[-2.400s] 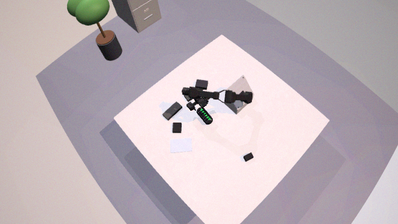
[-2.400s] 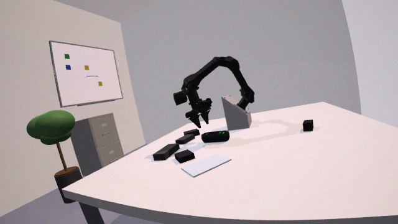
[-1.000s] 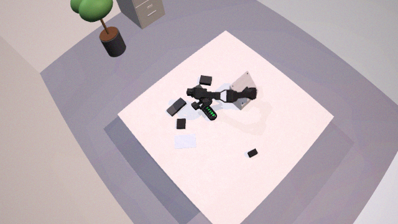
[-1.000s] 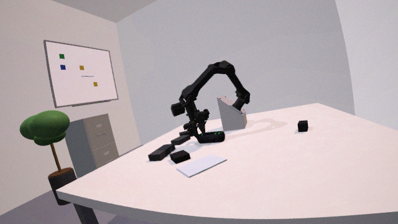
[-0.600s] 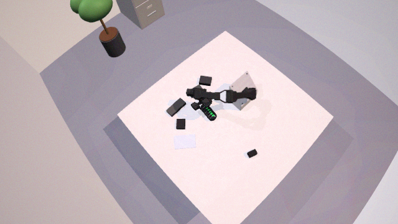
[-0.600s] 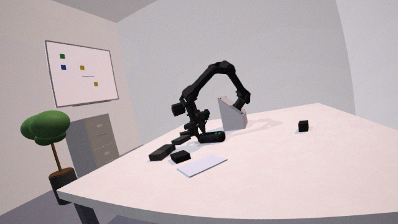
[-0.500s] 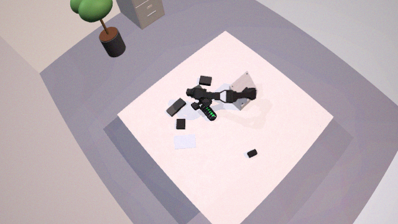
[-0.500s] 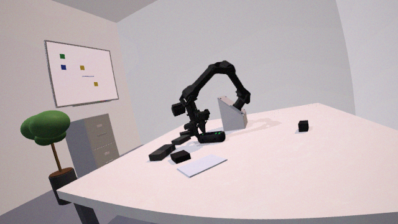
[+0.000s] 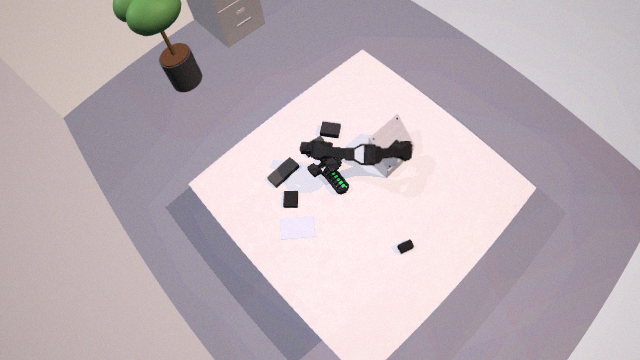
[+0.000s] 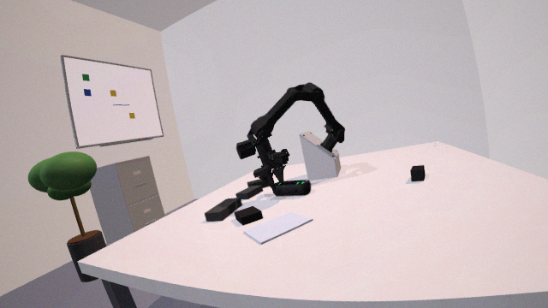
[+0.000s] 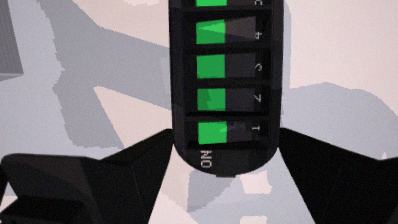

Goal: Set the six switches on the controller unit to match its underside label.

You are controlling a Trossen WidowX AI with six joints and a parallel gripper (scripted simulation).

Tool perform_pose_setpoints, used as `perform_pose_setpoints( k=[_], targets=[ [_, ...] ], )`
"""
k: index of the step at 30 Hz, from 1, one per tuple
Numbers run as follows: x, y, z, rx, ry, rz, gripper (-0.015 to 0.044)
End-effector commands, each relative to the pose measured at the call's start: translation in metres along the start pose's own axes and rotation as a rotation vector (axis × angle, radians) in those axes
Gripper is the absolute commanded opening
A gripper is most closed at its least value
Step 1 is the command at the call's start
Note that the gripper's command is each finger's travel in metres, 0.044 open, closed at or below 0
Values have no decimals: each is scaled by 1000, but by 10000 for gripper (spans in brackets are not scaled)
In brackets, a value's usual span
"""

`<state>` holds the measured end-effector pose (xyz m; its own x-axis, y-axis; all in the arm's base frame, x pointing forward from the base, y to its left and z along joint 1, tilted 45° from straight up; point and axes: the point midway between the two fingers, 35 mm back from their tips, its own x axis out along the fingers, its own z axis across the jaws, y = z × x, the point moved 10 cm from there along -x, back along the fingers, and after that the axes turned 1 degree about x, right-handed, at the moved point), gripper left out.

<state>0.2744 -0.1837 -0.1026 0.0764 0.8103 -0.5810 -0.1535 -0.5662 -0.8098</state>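
The dark grey controller unit (image 9: 342, 187) (image 10: 295, 189) (image 11: 240, 157) sits base down on the bench, its rocker switches facing up. In the wrist view it stands upright in the picture, with switch 1 nearest the fingers; the far end is cut off. Green ends show along its ON side and dark ends beside the numbers; which ends are pressed down is hard to tell. The label underneath is hidden. My gripper (image 9: 327, 171) (image 10: 277, 184) (image 11: 224, 134) points down at the switch 1 end, its fingertips against both long sides, shut on the unit.
Dark modules (image 9: 283, 172) (image 10: 223, 210) and a small dark block (image 9: 290, 199) (image 10: 248, 215) lie near the unit, with another module (image 9: 330, 129) behind. A pale flat panel (image 9: 297, 228) (image 10: 278, 228), a lone dark block (image 9: 405, 246) (image 10: 417, 173) and a grey sloped housing (image 9: 392, 132) (image 10: 320, 164) also stand on the bench.
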Motion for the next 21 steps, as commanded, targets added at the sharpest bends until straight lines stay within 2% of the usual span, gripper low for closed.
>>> perform_pose_setpoints(
  k=[1,21],
  targets=[
    [-5,-5,-1,-6,5,9,336],
    [-18,-18,-1,-6,6,45,336]
  ],
)
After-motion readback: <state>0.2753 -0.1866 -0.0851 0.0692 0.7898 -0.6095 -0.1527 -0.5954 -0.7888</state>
